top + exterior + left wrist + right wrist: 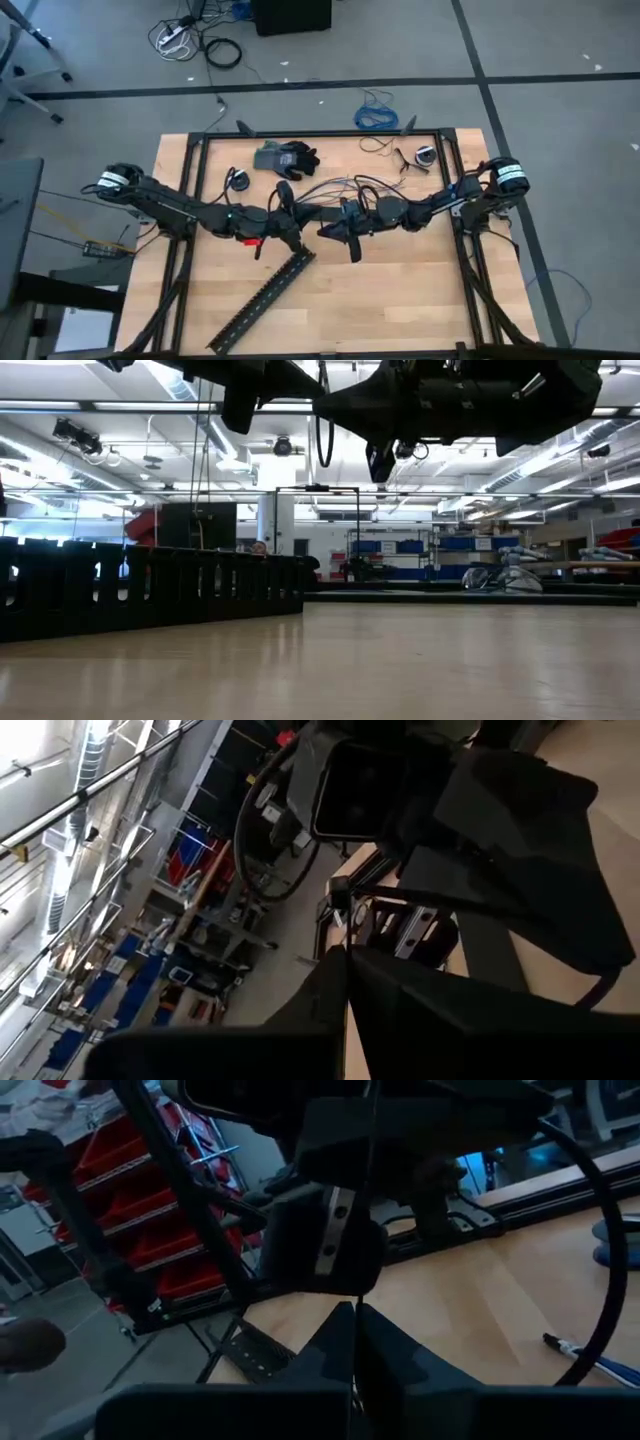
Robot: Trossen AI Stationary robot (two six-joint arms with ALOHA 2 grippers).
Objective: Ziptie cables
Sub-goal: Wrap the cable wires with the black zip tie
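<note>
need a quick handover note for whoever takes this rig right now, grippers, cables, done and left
Left gripper: raised over mid-table, its wrist view shows the fingers closed together; whether they pinch anything cannot be told.
Right gripper: facing it close by, also raised, fingers closed together in its wrist view, with a thin wire running up between them.
Cables: thin wires looping loose over the table between and behind the two grippers.
Black strips: lying diagonally on the table in front of the grippers, untouched.
Black glove: at the far edge of the table.
Done: no tie visible around the cables.
Left: bundle the wires and fasten them.
</note>
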